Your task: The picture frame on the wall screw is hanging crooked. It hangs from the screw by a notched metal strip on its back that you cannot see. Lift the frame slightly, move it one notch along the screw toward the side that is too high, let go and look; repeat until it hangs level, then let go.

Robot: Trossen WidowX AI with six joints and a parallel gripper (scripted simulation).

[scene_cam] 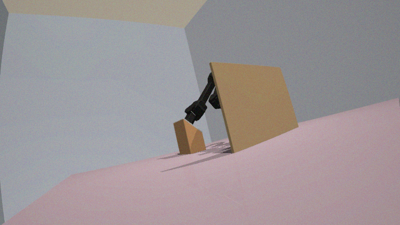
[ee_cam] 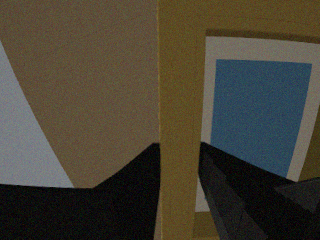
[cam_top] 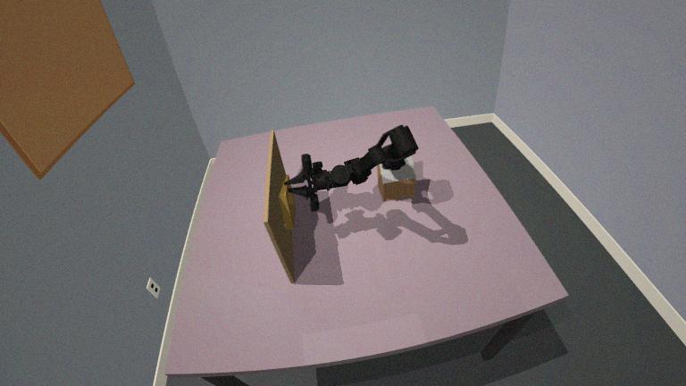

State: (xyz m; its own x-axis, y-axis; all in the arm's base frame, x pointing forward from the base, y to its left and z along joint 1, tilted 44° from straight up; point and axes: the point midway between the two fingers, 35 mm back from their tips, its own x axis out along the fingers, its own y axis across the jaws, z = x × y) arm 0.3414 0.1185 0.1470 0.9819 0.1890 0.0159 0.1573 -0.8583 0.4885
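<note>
The picture frame point(cam_top: 288, 208) point(ee_cam: 182, 75) is yellow-brown, with a pale mat and a blue picture point(ee_cam: 260, 110). It is at the front of an upright wooden panel point(cam_top: 275, 174) point(scene_cam: 256, 107) point(ee_cam: 100, 75). My gripper point(cam_top: 288, 187) point(ee_cam: 178, 150) is shut on one side bar of the frame, a finger on each side of the bar. In the wrist view the bar runs nearly straight up the image. The screw and the notched strip are hidden, so I cannot tell how the frame sits on the screw. In the exterior view the panel hides the frame and gripper.
The panel stands on a pink table point(cam_top: 405, 281) point(scene_cam: 265, 181). The arm rises from a wooden block point(cam_top: 399, 189) point(scene_cam: 184, 138) in front of the panel. A large orange-brown board point(cam_top: 60, 58) and a socket point(cam_top: 153, 288) are on the room wall beyond the table.
</note>
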